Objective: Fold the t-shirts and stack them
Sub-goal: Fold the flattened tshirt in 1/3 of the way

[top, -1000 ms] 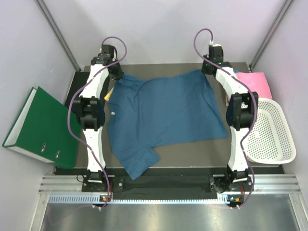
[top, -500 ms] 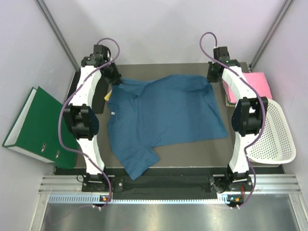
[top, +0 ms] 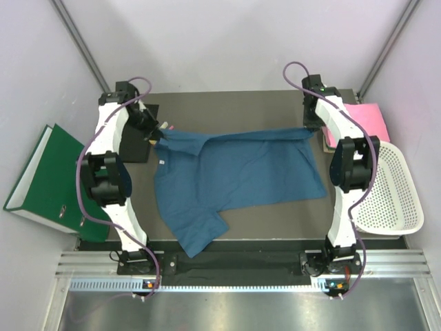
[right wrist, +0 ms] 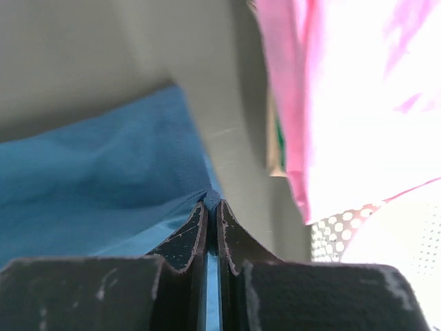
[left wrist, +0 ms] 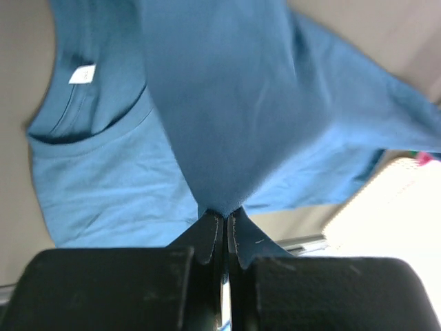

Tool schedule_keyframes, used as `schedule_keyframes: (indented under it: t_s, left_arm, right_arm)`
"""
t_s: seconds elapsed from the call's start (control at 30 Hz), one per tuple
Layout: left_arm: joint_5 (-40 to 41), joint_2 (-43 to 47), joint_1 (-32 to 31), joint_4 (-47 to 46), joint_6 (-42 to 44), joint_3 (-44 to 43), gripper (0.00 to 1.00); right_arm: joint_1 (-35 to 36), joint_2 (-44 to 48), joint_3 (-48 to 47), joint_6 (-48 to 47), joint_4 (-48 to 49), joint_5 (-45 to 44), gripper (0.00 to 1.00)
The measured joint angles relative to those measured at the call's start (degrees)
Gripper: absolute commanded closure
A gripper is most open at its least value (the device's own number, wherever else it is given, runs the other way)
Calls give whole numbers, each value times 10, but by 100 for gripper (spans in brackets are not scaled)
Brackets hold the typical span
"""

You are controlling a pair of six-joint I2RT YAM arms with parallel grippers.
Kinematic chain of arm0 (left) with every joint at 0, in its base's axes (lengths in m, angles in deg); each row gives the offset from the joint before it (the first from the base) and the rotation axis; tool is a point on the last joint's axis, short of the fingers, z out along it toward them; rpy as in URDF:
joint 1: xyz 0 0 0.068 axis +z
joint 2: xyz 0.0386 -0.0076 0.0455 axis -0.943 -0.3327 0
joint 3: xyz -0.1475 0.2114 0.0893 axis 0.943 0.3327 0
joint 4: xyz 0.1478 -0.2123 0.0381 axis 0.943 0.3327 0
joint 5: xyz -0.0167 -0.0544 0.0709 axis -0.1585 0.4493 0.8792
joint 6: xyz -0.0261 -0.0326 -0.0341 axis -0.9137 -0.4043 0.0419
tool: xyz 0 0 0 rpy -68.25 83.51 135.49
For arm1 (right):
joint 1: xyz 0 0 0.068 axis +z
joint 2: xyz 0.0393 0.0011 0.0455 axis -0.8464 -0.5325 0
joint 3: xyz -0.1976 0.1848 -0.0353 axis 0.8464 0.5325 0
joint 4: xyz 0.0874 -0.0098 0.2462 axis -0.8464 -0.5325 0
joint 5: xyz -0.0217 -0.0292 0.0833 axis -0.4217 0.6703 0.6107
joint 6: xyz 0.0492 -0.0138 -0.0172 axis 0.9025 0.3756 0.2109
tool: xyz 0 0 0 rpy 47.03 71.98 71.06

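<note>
Two shirts in sight: one blue shirt point(top: 241, 172) and one pink shirt point(top: 365, 117). Also one basket point(top: 393, 193) and one binder point(top: 55, 176).

The blue shirt is mid-table with its long axis left-right. The collar with the white label point(top: 162, 163) is at the left, the hem at the right, and one sleeve points to the near edge. Its far edge is raised off the table point(top: 227, 103) and strung between the two grippers.

The left gripper point(top: 160, 131) has its fingers pinched together on the far-left cloth, which hangs from the tips in the wrist view. The right gripper point(top: 311, 127) is clamped the same way on the far-right corner.

The pink shirt lies flat at the far right, just beside the right gripper and behind the basket. The binder is on the table's left side.
</note>
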Motion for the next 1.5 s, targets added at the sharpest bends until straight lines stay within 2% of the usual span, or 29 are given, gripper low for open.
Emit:
schedule_keyframes:
  t_s: [0.13, 0.33, 0.4, 0.47, 0.5, 0.57, 0.63, 0.67, 0.7, 0.73, 0.77, 0.83, 1.0, 1.13, 1.27, 1.5]
  left_arm:
    - [-44, 3, 27, 3, -8, 6, 100]
    - [-94, 10, 21, 19, -9, 35, 100]
    - [-99, 20, 20, 27, -6, 62, 100]
    - [-101, 37, 20, 32, -2, 98, 100]
    - [-101, 46, 20, 37, 0, 117, 100]
    - [-98, 65, 20, 38, 3, 156, 100]
    - [-92, 87, 20, 42, 6, 201, 100]
    - [-89, 98, 20, 43, 7, 224, 100]
    - [-85, 107, 19, 42, 8, 247, 94]
    - [-81, 115, 19, 42, 10, 269, 55]
    - [-79, 121, 17, 43, 13, 287, 34]
    - [-75, 126, 15, 43, 19, 317, 1]
    - [-45, 129, 12, 56, 26, 323, 1]
    - [2, 129, 12, 55, 32, 256, 1]
    - [41, 120, 12, 22, 29, 203, 5]
    - [108, 16, 11, -35, 28, 157, 5]
  right_arm:
    - [3, -40, 0, -13, -7, -46, 100]
    - [10, -92, 0, -26, -6, -99, 100]
    - [12, -103, 0, -30, -5, -114, 95]
    - [14, -108, 0, -30, -5, -120, 78]
    - [15, -108, 2, -30, -3, -122, 60]
    - [16, -108, 10, -28, 0, -124, 34]
    - [16, -104, 31, -28, 10, -125, 14]
    - [16, -99, 42, -31, 16, -134, 13]
    - [17, -87, 53, -31, 23, -135, 13]
    - [17, -72, 67, -30, 28, -131, 12]
    - [16, -59, 78, -30, 31, -125, 12]
    - [16, -37, 89, -28, 34, -114, 12]
    - [16, 4, 91, -28, 62, -90, 12]
    - [16, 10, 71, -29, 78, -72, 12]
    - [16, -16, 10, -29, 80, -60, 14]
    - [16, -80, -48, -28, 90, -19, 19]
